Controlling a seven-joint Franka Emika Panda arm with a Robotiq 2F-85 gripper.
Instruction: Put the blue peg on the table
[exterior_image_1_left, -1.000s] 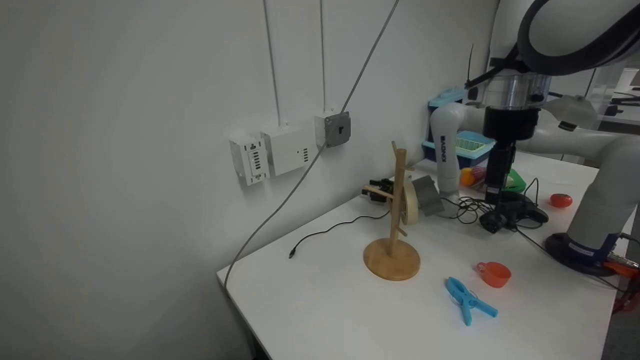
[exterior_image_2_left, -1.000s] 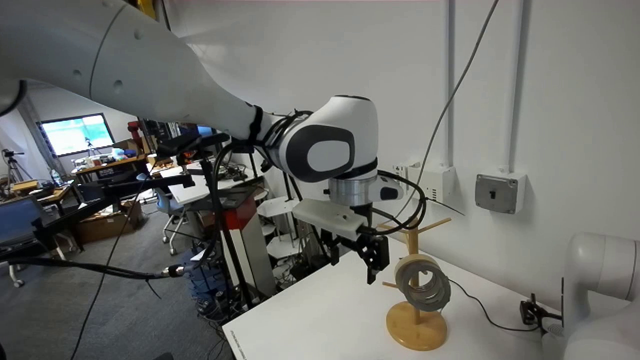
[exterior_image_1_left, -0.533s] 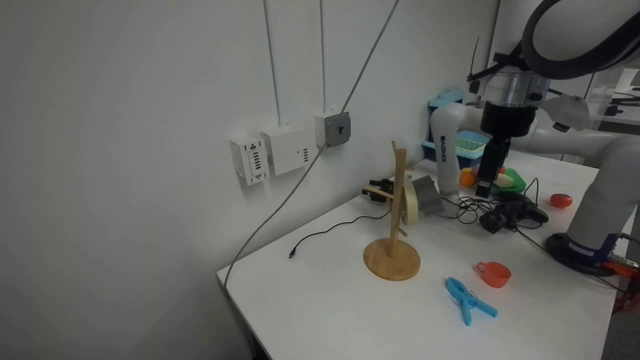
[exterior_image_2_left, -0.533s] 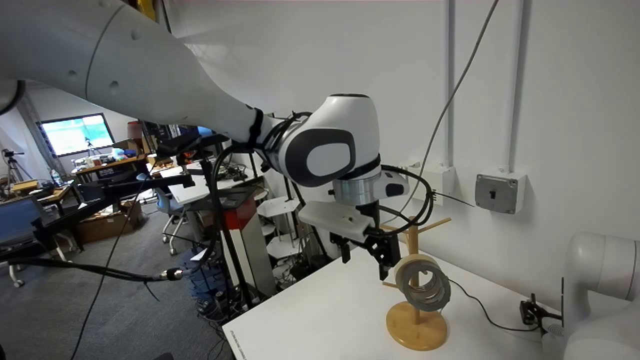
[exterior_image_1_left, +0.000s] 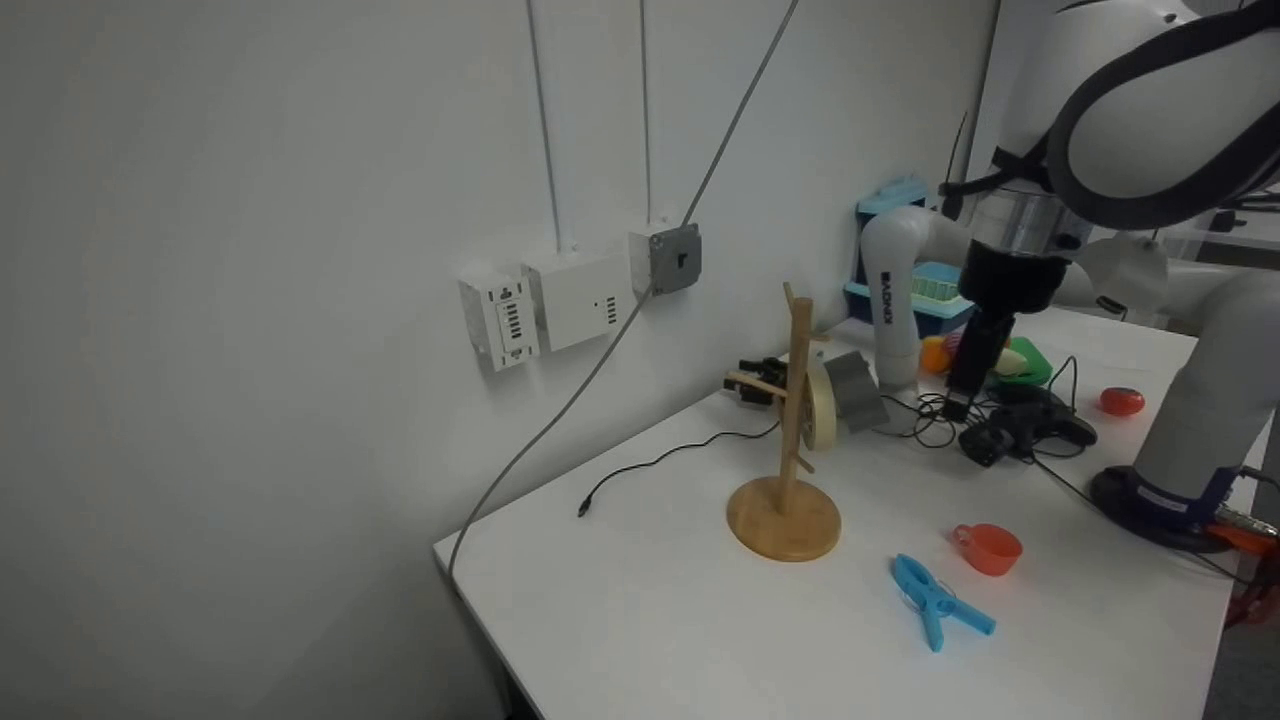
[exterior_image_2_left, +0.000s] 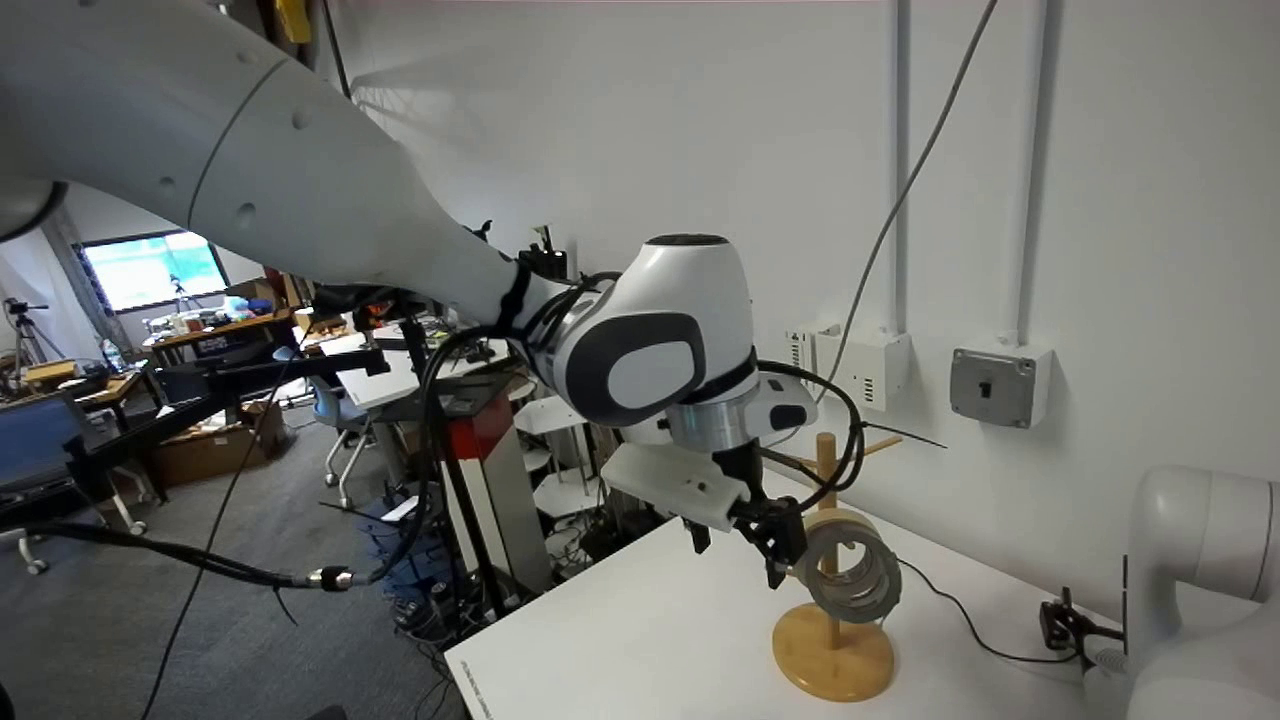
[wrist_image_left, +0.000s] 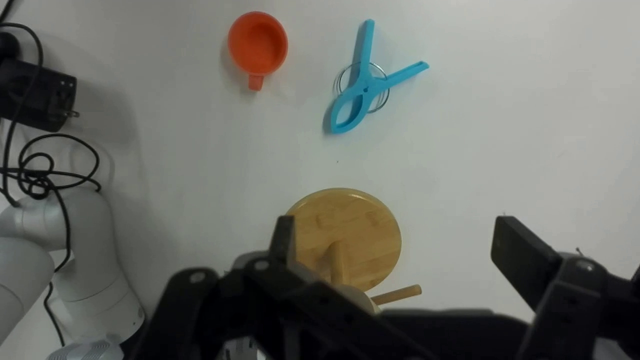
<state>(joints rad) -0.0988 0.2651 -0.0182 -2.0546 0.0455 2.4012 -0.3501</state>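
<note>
Hovering above the table (exterior_image_1_left: 640, 640), the gripper (wrist_image_left: 395, 225) tilts downward with its jaws spread wide and released. The blue peg (wrist_image_left: 367, 82) lies flat on the table, well apart from the gripper, its two arms splayed in a V. In an exterior view it rests to the near right of the wooden stand (exterior_image_1_left: 785, 525), its nose pointing far left and its arms reaching toward the near right. A red-orange cup (exterior_image_1_left: 990, 552) stands just beyond the peg, slightly right, the two not touching. A cream roll (exterior_image_1_left: 822, 405) hangs on the stand, a grey roll (exterior_image_1_left: 857, 392) just beside it; whether the gripper touches either, I cannot tell. Farther back, on the right, lies a black device (exterior_image_1_left: 1020, 422) among tangled cables (exterior_image_1_left: 935, 446), with a red tomato-shaped item (exterior_image_1_left: 1122, 402) to its right. A white second arm (exterior_image_1_left: 898, 325) spans the far right of the table.
</note>
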